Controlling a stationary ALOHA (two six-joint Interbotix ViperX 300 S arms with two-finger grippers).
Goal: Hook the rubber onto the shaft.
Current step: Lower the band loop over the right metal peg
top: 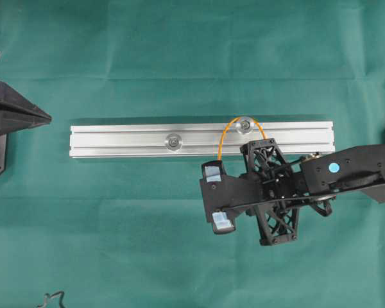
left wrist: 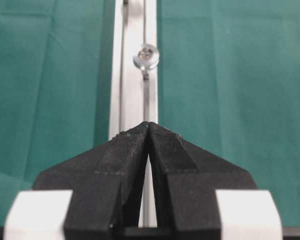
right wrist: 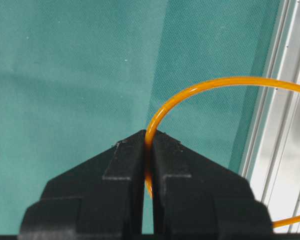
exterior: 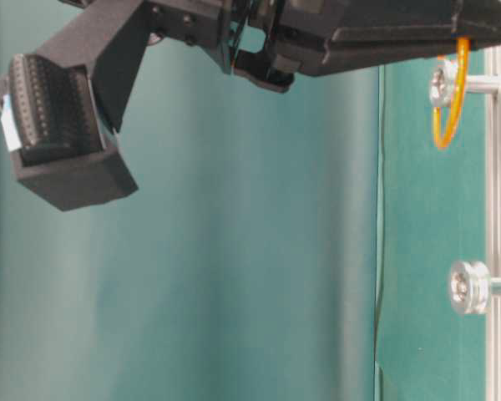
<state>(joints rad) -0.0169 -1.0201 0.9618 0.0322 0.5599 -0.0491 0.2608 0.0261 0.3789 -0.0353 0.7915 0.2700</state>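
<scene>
Your right gripper (right wrist: 147, 142), jaws pinched tight on the thin orange rubber band (top: 226, 133), holds the loop arched over the silver aluminium rail (top: 115, 140) and round the far side of the flanged silver shaft (top: 245, 124). Pull the band taut under the flange before releasing. The left gripper (left wrist: 149, 131) rests shut and empty at the rail's end.
</scene>
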